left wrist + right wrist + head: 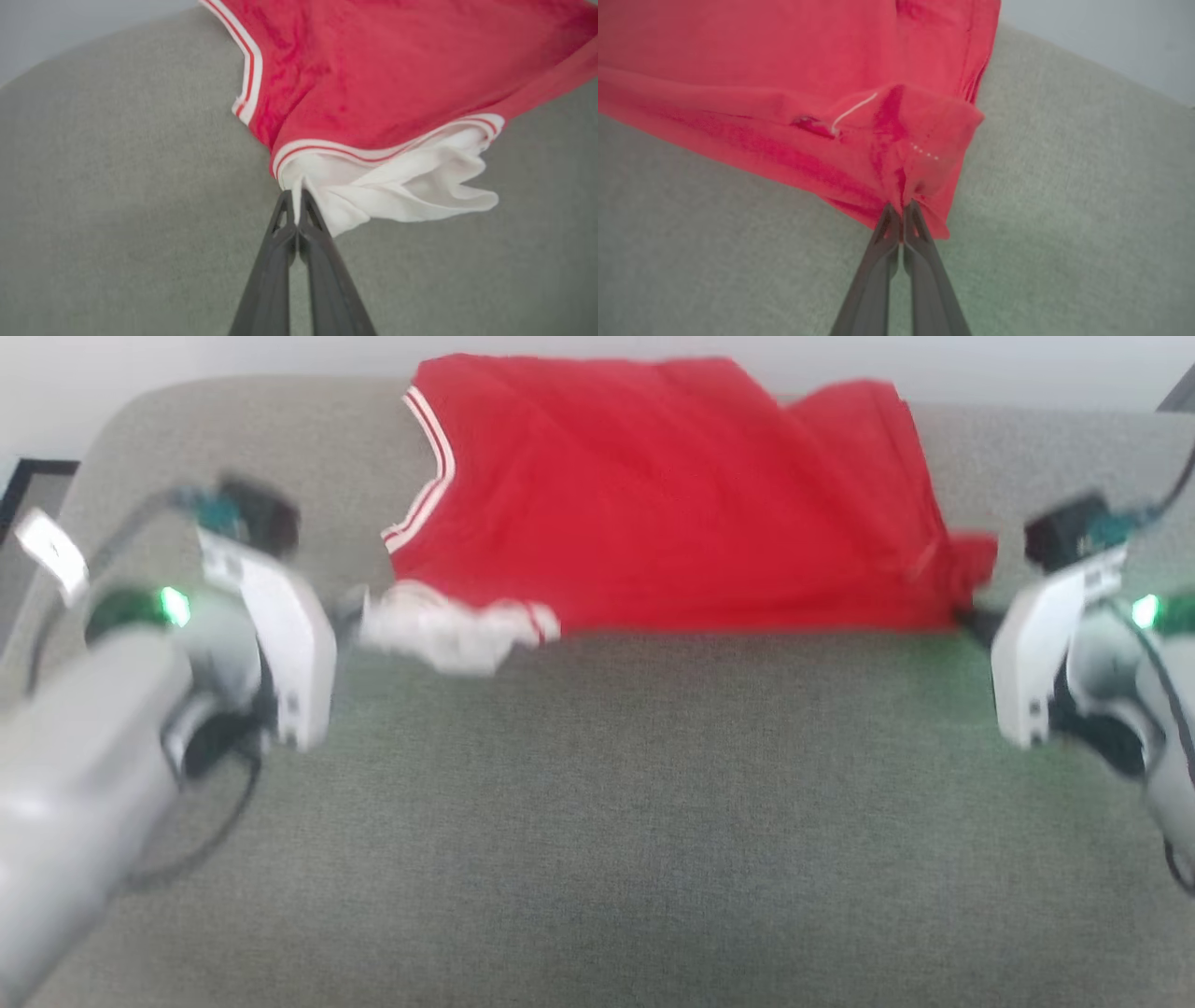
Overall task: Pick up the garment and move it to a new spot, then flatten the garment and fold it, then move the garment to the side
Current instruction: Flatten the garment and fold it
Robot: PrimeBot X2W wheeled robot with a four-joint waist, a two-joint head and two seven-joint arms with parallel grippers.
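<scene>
Closed on cloth, left gripper (296, 195) holds the white sleeve (420, 186), right gripper (903, 206) a red corner (924, 182); the red jersey (672, 495) stretches left-to-right between them, over grey upholstery (597, 803).

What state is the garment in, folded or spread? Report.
The garment is mostly spread, not folded, with stacked red layers at the right hand, white sleeve bunched at the left hand; both pinch near corners.

light: bright, soft, even | shadows: weak, thin dark line under garment (653, 495) hem | colour cast: green glow from two wrist lamps (173, 607) on grey surface (597, 821) | sharpness: head view heavily motion-blurred, wrist views only slightly soft | edges: mild wide-angle bending in wrist views
</scene>
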